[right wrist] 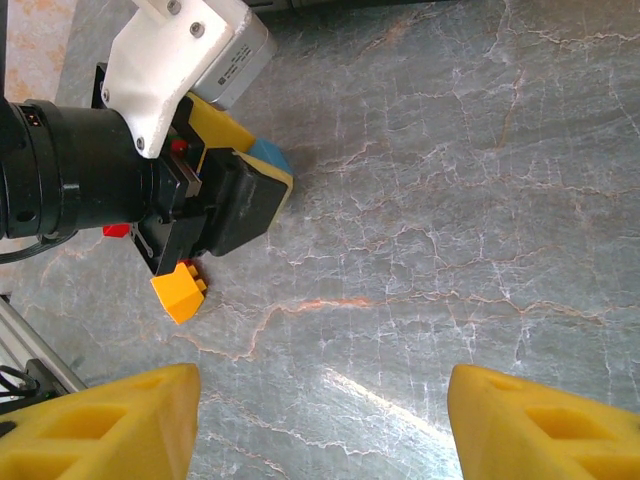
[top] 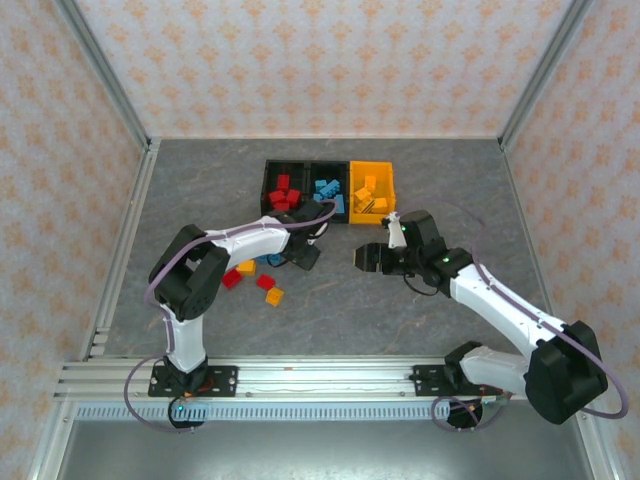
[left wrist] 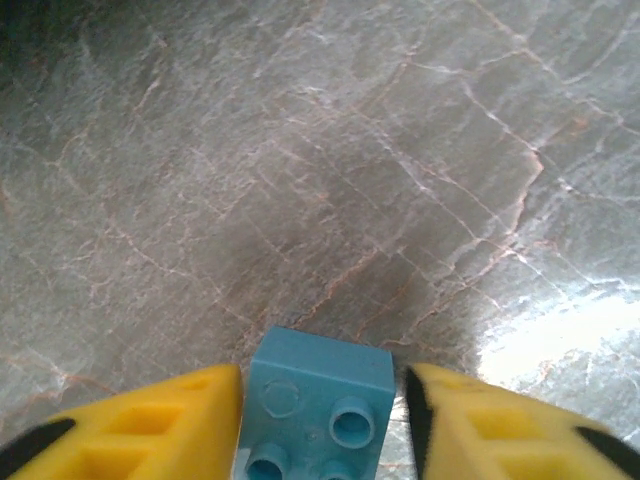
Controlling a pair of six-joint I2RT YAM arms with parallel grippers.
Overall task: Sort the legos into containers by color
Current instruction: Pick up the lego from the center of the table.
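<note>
A blue lego (left wrist: 320,385) stands on the grey table between the yellow fingers of my left gripper (left wrist: 325,400), which is closing on it; the same lego (right wrist: 270,160) shows at that gripper's tip in the right wrist view. From above, the left gripper (top: 303,255) sits just in front of the containers: a black bin (top: 268,170) holding red legos, a black bin (top: 314,170) holding blue ones, and an orange-yellow bin (top: 390,180) holding yellow ones. My right gripper (top: 365,258) hovers open and empty to the right, its fingers (right wrist: 120,420) wide apart over bare table.
Loose legos lie left of the left gripper: a yellow one (top: 246,267), two red ones (top: 231,279) (top: 266,282), an orange one (top: 274,296) and a blue one (top: 268,260). The orange lego (right wrist: 178,292) also lies in front of the left wrist. Walls enclose the table.
</note>
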